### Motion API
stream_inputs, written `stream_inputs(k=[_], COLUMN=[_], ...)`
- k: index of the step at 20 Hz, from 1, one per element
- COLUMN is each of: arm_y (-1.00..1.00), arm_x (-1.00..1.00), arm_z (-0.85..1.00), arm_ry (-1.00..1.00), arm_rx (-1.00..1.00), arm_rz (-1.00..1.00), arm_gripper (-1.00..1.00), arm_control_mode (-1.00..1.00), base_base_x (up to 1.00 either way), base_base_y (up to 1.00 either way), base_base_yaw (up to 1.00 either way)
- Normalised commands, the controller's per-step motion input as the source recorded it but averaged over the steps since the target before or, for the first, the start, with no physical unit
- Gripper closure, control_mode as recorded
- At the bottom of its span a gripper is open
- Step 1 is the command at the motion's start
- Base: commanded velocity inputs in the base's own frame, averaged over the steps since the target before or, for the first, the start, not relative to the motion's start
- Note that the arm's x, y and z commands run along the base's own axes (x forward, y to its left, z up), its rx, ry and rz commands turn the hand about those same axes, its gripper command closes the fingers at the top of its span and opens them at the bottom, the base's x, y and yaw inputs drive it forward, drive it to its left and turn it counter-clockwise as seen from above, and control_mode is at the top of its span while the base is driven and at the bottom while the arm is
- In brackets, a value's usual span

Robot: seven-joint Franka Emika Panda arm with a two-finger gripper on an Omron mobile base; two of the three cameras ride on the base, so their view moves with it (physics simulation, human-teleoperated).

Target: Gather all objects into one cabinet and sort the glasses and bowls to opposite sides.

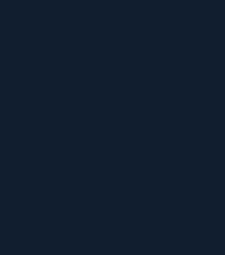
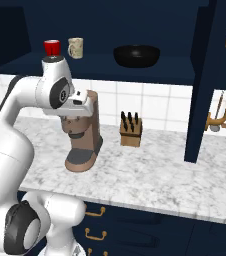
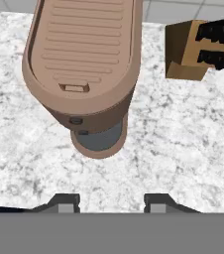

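Navy wall cabinet [image 2: 150,75] shelf carries a red cup [image 2: 52,48], a cream handled mug [image 2: 75,47] just beside it, and a wide black bowl [image 2: 137,55] well apart toward the open door side. My arm is bent over the marble counter [image 2: 155,180], hand above the brown coffee machine [image 3: 84,64], looking straight down. My claw [image 3: 112,202] has fingers apart, nothing between them. Wooden knife block [image 3: 191,49] stands near the machine.
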Motion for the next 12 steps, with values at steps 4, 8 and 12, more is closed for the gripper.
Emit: stream_inputs(k=[4,8,12], arm_y=[0.0,0.0,-0.12], arm_x=[-0.62,-1.0,-1.0], arm_z=[0.0,0.0,0.0], arm_ry=[0.0,0.0,-0.06], arm_rx=[0.0,0.0,0.01], arm_rz=[-0.02,-0.03,-0.05], arm_gripper=[-1.0,-1.0,-1.0], arm_control_mode=[-1.0,-1.0,-1.0], base_base_x=[0.0,0.0,0.0], base_base_y=[0.0,0.0,0.0], base_base_yaw=[0.0,0.0,0.0])
